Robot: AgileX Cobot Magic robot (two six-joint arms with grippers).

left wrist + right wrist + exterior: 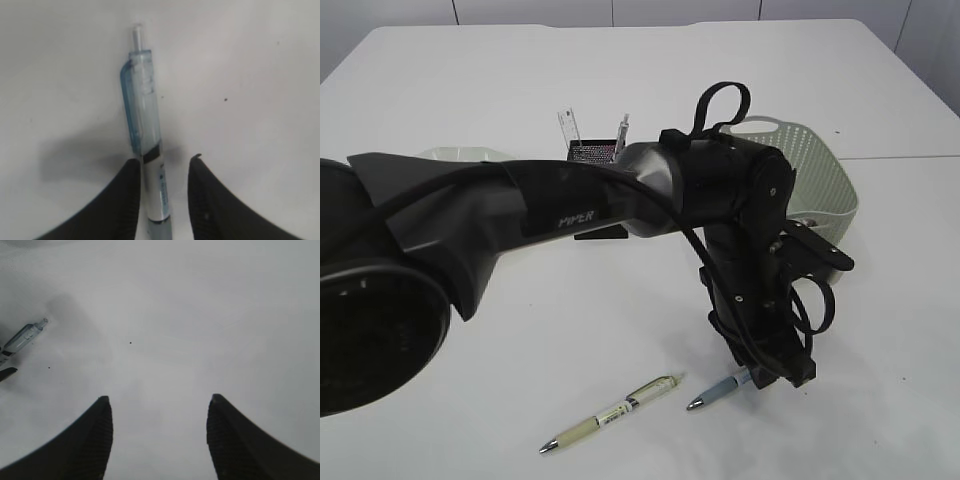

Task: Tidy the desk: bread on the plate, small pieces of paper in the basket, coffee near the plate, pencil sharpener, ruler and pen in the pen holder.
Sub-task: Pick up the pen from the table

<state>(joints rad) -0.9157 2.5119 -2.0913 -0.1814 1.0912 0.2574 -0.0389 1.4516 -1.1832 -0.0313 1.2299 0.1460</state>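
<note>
Looking down the left gripper, we find a blue-clipped clear pen lying flat on the white desk right between the two dark fingers — its lower barrel sits in the gap, the button end pointing away from the gripper. The left-hand finger seems to touch the barrel, while a narrow strip of desk shows between the pen and the other finger, so the jaws stand partly apart around the pen and we cannot say it is clamped. From the exterior view, this gripper hangs low over the pen, of which only the tip end pokes out on the near left. Just beside it, farther left, lies a second pen with a pale yellow-green barrel, apart from the first and from the fingers. Behind the arm, well away from the gripper, stand the black mesh pen holder with the clear ruler and another pen upright in it, the sage-green basket to the right, and the rim of the pale green plate to the left — the arm hides much of that area. The right gripper is wide apart over bare desk, holding nothing; the clear pen's end shows off to its left.
</note>
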